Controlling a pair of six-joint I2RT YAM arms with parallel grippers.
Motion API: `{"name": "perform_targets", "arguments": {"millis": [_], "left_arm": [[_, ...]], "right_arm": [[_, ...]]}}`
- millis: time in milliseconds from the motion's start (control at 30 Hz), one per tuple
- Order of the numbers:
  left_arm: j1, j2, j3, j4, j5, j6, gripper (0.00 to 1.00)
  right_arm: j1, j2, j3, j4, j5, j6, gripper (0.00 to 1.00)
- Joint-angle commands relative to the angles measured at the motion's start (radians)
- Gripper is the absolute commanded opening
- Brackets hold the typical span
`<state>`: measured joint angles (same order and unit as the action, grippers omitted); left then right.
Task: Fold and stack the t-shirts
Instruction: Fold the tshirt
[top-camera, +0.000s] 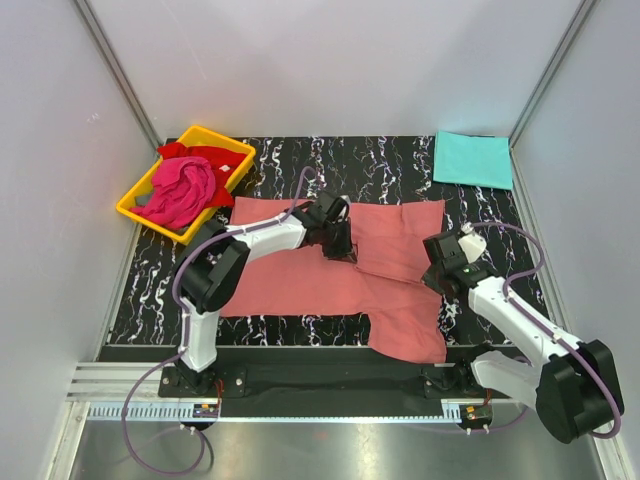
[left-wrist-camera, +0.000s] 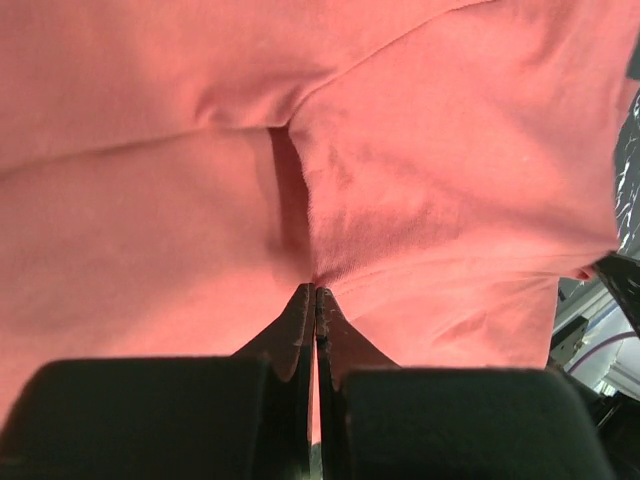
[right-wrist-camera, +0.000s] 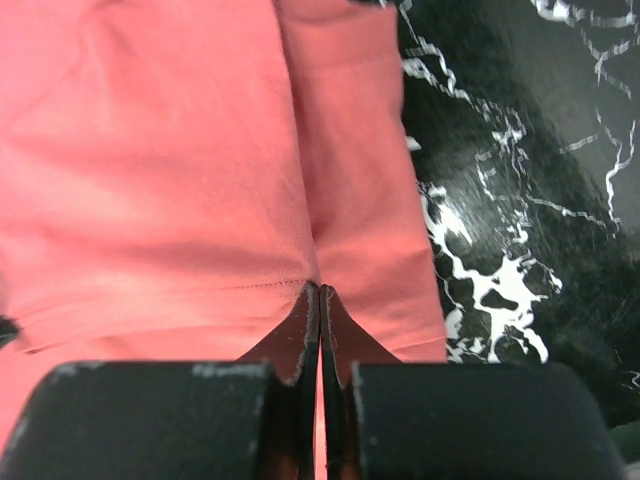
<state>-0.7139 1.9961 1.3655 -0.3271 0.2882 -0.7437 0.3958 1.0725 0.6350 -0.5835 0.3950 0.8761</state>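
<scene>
Four shirts are in my view. The pink shirt (top-camera: 300, 275) lies on the table (top-camera: 400, 165) between the arms, long axis left to right. It is soft matte knit, partly doubled over, and one flap at the near right hangs over the near edge. The left gripper (left-wrist-camera: 315, 295) is fully closed, pinching a pucker of this cloth near its middle; creases run into the tips. The right gripper (right-wrist-camera: 319, 293) is likewise closed on a fold edge beside a stitched hem, at the shirt's right side. The turquoise shirt (top-camera: 472, 158) lies folded into a flat rectangle at the far right. The magenta shirt (top-camera: 180, 192) and red shirt (top-camera: 215, 158) sit crumpled in the yellow plastic tray (top-camera: 225, 137), far left.
</scene>
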Motion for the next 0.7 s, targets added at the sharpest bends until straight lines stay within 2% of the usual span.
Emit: {"name": "perform_targets", "arguments": {"millis": [0, 100, 133, 167, 200, 267, 300, 400, 433, 467, 500, 667], "left_arm": [[0.002, -0.060, -0.040, 0.014, 0.022, -0.017, 0.00], [-0.005, -0.050, -0.046, -0.006, 0.011, -0.002, 0.00], [-0.012, -0.043, -0.043, -0.013, 0.014, 0.013, 0.00], [-0.015, -0.034, -0.039, -0.023, 0.009, 0.020, 0.04], [-0.018, -0.034, -0.037, -0.035, 0.005, 0.024, 0.16], [-0.021, -0.051, -0.037, -0.050, -0.018, 0.040, 0.28], [-0.021, -0.059, -0.028, -0.073, -0.024, 0.047, 0.39], [-0.013, -0.086, 0.035, -0.156, -0.076, 0.096, 0.45], [0.002, -0.092, 0.052, -0.174, -0.086, 0.108, 0.46], [0.013, -0.102, 0.064, -0.187, -0.098, 0.128, 0.47], [0.028, -0.105, 0.081, -0.190, -0.103, 0.139, 0.47], [0.175, -0.065, 0.228, -0.205, -0.118, 0.242, 0.47]], "right_arm": [[-0.006, -0.016, -0.027, 0.007, -0.019, 0.011, 0.00], [-0.006, -0.023, -0.041, 0.007, -0.033, 0.026, 0.00], [-0.006, -0.023, -0.041, 0.007, -0.038, 0.024, 0.05], [-0.006, -0.022, -0.040, 0.011, -0.045, 0.024, 0.25], [-0.006, -0.019, -0.028, 0.016, -0.048, 0.015, 0.34], [-0.008, -0.014, -0.006, 0.019, -0.022, -0.008, 0.40], [-0.017, 0.003, 0.035, 0.016, -0.012, -0.020, 0.44], [-0.104, 0.065, 0.106, 0.062, -0.031, -0.124, 0.52], [-0.157, 0.081, 0.117, 0.097, -0.083, -0.211, 0.52], [-0.255, 0.121, 0.135, 0.184, -0.237, -0.254, 0.52], [-0.297, 0.148, 0.153, 0.221, -0.302, -0.293, 0.52], [-0.390, 0.368, 0.356, 0.264, -0.503, -0.471, 0.53]]}}
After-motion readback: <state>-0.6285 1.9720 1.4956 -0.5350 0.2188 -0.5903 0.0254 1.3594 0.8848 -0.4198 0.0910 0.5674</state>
